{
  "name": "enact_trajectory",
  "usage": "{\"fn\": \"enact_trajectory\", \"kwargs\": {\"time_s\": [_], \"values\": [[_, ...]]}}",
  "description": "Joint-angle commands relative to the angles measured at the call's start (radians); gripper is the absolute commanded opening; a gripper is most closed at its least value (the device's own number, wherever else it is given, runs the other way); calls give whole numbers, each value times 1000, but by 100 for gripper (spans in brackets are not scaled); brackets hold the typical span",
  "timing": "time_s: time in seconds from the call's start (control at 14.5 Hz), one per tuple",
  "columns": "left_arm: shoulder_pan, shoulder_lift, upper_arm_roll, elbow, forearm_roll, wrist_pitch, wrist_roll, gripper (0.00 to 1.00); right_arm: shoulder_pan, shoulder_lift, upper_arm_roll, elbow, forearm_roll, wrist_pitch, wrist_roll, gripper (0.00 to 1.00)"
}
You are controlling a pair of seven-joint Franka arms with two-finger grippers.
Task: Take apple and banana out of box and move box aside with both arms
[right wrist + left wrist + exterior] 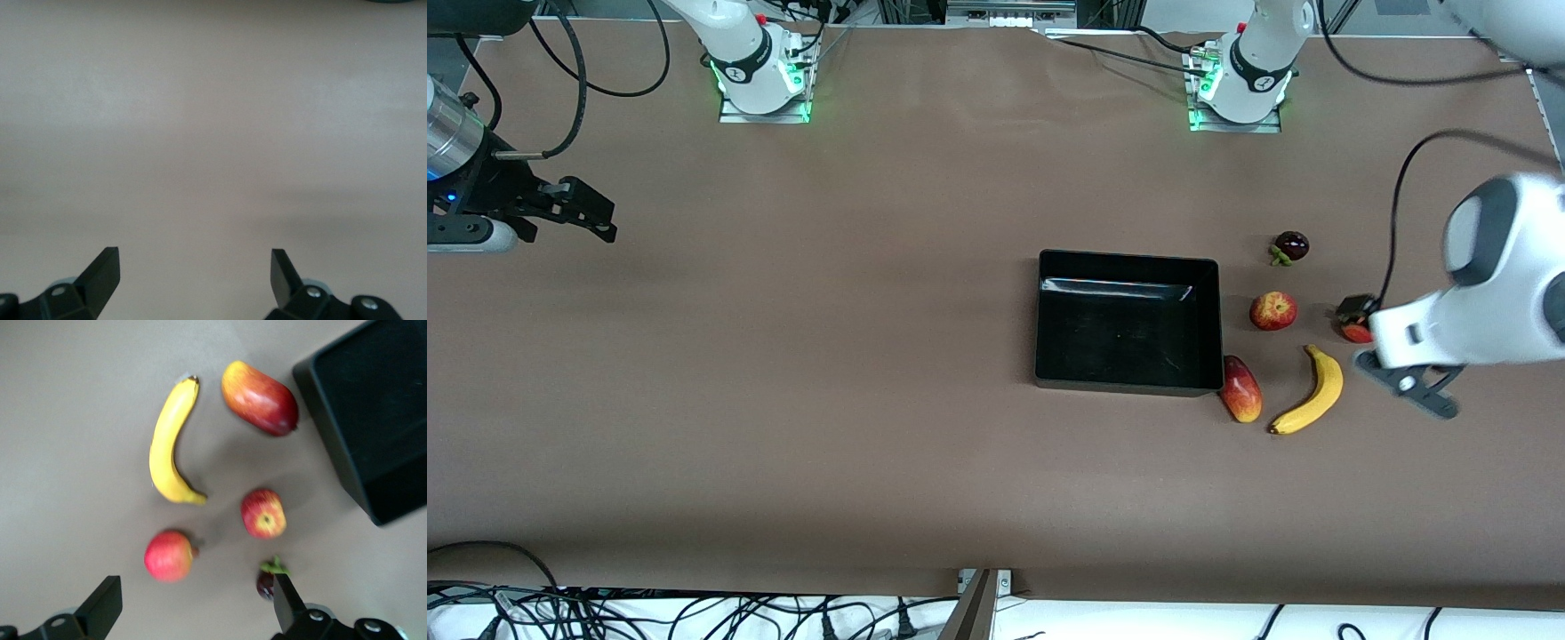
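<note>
The black box (1128, 373) sits on the brown table. Beside it toward the left arm's end lie a red-yellow mango-like fruit (1241, 388), a yellow banana (1312, 391), a red-yellow apple (1272, 311) and a dark fruit (1290, 246). A round red fruit (1357, 333) is partly hidden under my left gripper (1380, 351), which is open over it. The left wrist view shows the red fruit (169, 555), apple (263, 513), banana (170, 443), mango-like fruit (260, 398), dark fruit (266, 583) and box (333, 433) beyond the open left gripper (197, 603). My right gripper (600, 218) is open and empty.
The right arm waits over bare table at the right arm's end, and the right wrist view shows the right gripper (195, 273) over plain brown surface. Both arm bases (763, 84) (1238, 93) stand along the table edge farthest from the front camera. Cables lie past the nearest edge.
</note>
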State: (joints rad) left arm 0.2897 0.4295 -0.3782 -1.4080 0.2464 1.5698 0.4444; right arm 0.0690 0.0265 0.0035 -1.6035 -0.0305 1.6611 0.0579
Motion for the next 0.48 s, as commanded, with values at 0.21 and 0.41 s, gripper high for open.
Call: {"fn": "enact_trajectory", "kwargs": {"time_s": [0.21,0.41], "values": [[-30,-52,-14,122,-82,-241,-153,100,-11,6,7,17,21,-6,3,100],[-117,-142,80,100,-94,-244,-256,100,-11,6,7,17,21,-6,3,100]]}}
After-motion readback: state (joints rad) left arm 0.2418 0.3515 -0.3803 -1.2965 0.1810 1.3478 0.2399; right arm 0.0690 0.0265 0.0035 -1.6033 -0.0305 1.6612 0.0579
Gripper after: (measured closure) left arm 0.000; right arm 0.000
